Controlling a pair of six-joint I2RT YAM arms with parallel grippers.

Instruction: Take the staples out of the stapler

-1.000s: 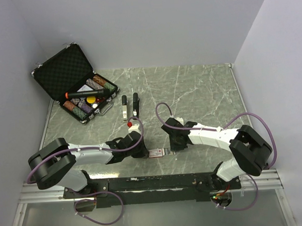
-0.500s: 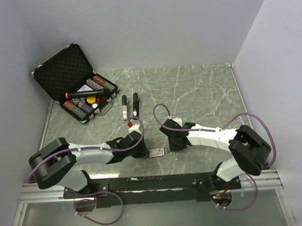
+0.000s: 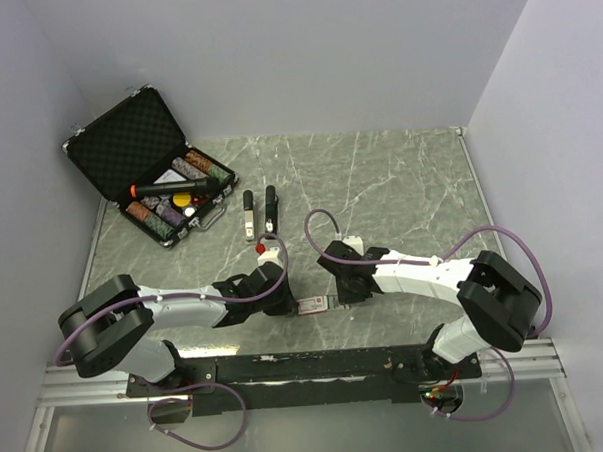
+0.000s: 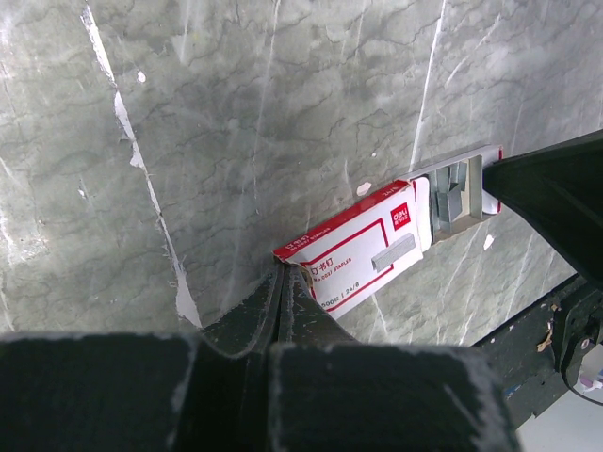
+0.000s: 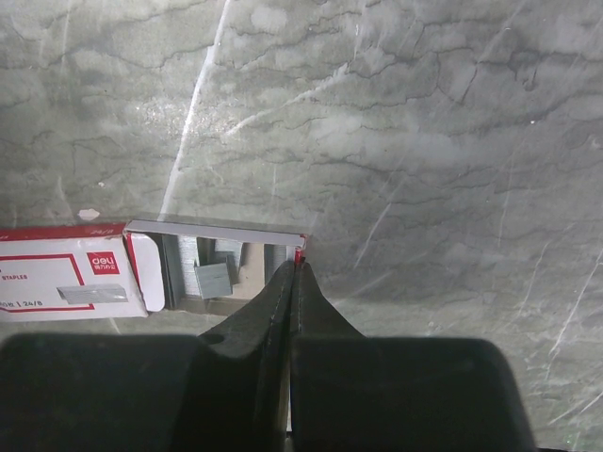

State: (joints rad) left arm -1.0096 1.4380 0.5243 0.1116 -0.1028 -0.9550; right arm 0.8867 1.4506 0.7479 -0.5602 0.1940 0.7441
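The stapler (image 3: 271,207) is seen lying on the desk (image 3: 410,191), well behind both arms. The staple box (image 4: 353,250) is pressed at its left end by the left claw (image 4: 283,280); "deli", "STAPLES" and "24/6" can be read. Its drawn-out tray (image 5: 221,264) is pushed in by the right claw (image 5: 295,270), whose arm has been shifted slightly left. Unloading is judged done.
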